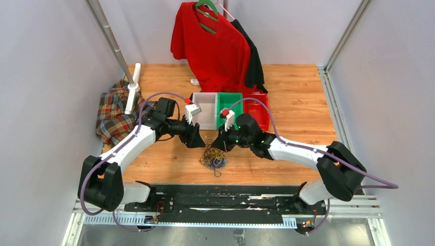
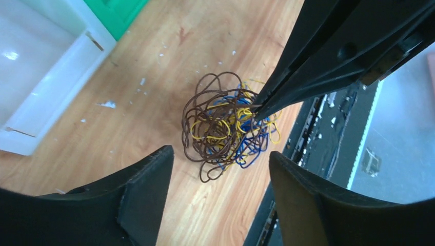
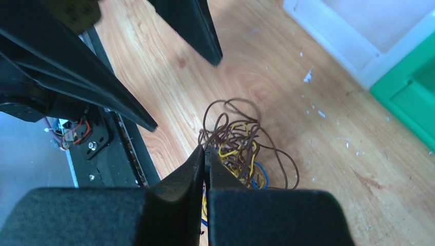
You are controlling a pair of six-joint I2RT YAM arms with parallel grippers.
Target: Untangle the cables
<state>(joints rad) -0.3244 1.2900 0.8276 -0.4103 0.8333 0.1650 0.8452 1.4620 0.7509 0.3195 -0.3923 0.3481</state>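
- Table (image 1: 297,102): light wood, smooth satin finish, scattered white flecks.
- Cables (image 2: 220,125): thin plastic-sheathed wire in brown, yellow and blue, with a slight sheen.
- White bin (image 1: 206,110), upper centre: translucent smooth plastic.
- Green bin (image 1: 233,100) and red bin (image 1: 256,114): glossy plastic.
- Left gripper (image 2: 220,152): matt black plastic.
- Red shirt (image 1: 215,46), top centre: soft matt cloth.
- Plaid cloth (image 1: 114,115), left: woven fabric.

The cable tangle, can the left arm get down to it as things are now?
Probably yes. The left arm's fingers hang open right above the cable tangle. The right arm's fingers, shut, seem to pinch strands at one edge only, so the rest of it looks free.
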